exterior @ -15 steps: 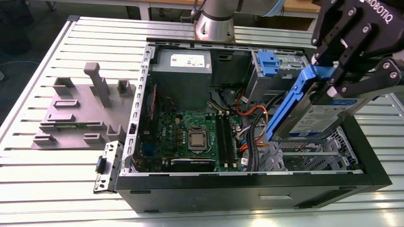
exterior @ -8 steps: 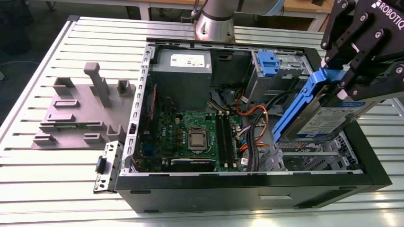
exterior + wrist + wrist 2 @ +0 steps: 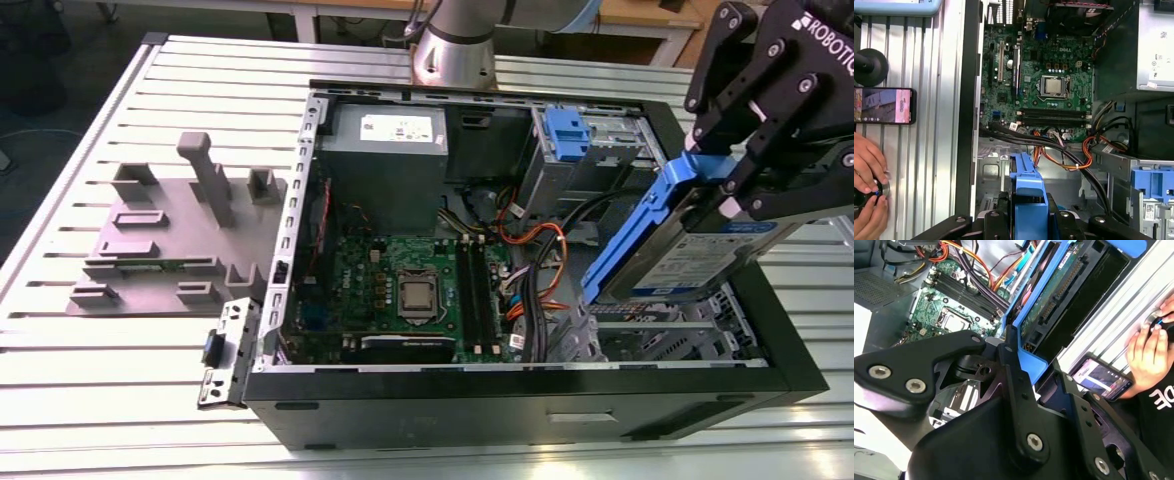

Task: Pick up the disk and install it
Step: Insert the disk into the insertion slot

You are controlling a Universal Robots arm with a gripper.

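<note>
Gripper [image 3: 731,172], mine: black fingers closed on the disk [image 3: 701,255], clamping the upper end of its blue carrier rail. Disk: silver, with a white-and-blue printed label on its face. I hold it tilted above the open computer case [image 3: 534,405], over the case's metal drive cage [image 3: 667,335]. I cannot tell whether its lower edge touches the cage.

Inside the case: green motherboard [image 3: 400,285] at the middle. Grey power-supply box [image 3: 387,150] with a white sticker sits against the wall nearest my arm's base [image 3: 454,45]. Small blue latch piece [image 3: 567,135] stands along that same wall, apart from the box. Orange and black cables [image 3: 534,240] run between motherboard and cage.

Outside the case, on the slatted table [image 3: 80,380]: grey fixture block [image 3: 160,240]. In the first wrist view, a phone [image 3: 884,105] with a lit screen lies there, a person's hand [image 3: 866,162] near it.
</note>
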